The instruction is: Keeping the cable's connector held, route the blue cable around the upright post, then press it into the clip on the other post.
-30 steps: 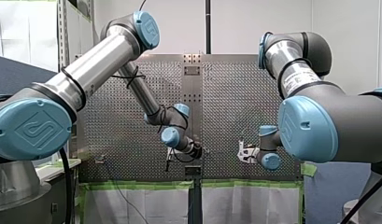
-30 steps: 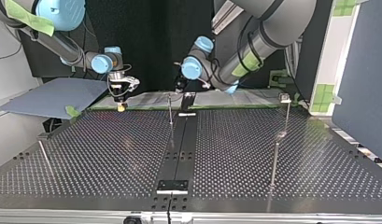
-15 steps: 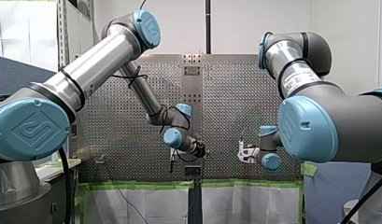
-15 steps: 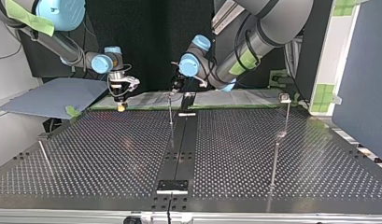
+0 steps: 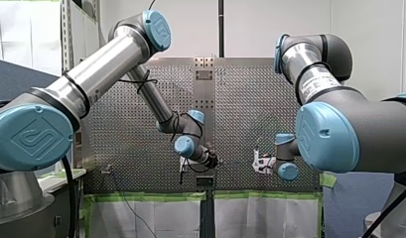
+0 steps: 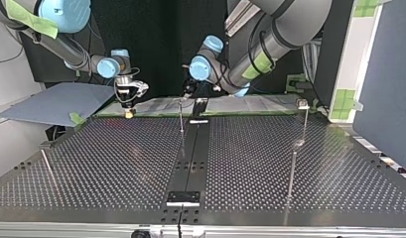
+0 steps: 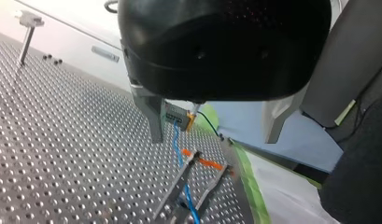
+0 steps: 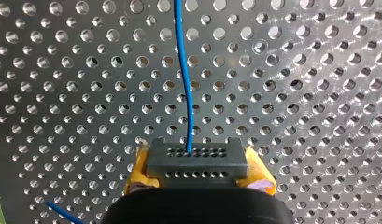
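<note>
Have the connector (image 8: 193,161) clamped between the yellow pads (image 8: 138,173) of my right gripper (image 8: 198,176), apart from the upright post (image 6: 181,119), off to its left in the top view. See the blue cable (image 8: 186,84) leaving the connector's upper hole row and running straight ahead over the perforated table (image 8: 319,93), one slight bend on the way. In the left wrist view, can trace it from the connector down to the post's orange-marked top and on past the post's foot. Can't tell which side of the post it passes, nor whether it touches. Too thin to trace in the top view.

Have my left gripper (image 7: 213,139) spread wide, metal fingers (image 7: 153,116) far apart, gripping nothing; post, cable and connector all ahead of it, in line with the gap. In the top view, hangs just behind the post's top.

See the clip (image 6: 303,104) on the other post (image 6: 304,126), well apart from the upright post, on the side away from my right gripper. Also see the black centre strip (image 6: 193,148) just beside the post's foot, and a leaning thin rod (image 6: 47,166) further from the post than my right gripper, same side.
</note>
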Controlling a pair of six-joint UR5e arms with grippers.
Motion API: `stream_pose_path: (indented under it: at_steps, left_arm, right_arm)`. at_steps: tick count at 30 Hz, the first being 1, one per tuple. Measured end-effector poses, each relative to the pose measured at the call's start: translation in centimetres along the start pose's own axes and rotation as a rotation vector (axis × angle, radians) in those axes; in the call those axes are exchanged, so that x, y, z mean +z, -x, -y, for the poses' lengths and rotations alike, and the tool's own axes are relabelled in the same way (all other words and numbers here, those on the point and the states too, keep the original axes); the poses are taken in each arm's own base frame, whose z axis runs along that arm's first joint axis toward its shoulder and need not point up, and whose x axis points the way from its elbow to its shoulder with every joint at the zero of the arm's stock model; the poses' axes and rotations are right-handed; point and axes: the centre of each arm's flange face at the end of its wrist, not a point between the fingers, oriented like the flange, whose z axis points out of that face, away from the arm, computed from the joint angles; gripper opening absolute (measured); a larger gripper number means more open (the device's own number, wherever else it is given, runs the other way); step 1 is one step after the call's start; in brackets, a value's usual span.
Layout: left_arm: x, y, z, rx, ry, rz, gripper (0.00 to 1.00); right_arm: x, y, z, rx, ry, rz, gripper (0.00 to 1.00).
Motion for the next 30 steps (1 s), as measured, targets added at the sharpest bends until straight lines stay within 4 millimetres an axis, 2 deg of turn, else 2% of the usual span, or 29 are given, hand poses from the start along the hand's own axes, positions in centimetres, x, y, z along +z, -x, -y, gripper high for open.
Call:
stream_pose_path:
  at_steps: [15,23,30]
  left_arm:
    - [-0.7,-0.1,-0.2,0.024,0.104,-0.008,1.00]
    - [-3.2,1.4,1.5,0.034,0.087,0.058,1.00]
    - [-5.7,3.0,1.6,-0.004,0.125,0.140,1.00]
  right_arm:
    - [0.0,0.0,0.0,0.002,0.000,0.000,0.00]
    - [0.0,0.0,0.0,0.004,-0.001,0.000,0.00]
    - [0.0,0.0,0.0,0.005,-0.001,0.001,0.00]
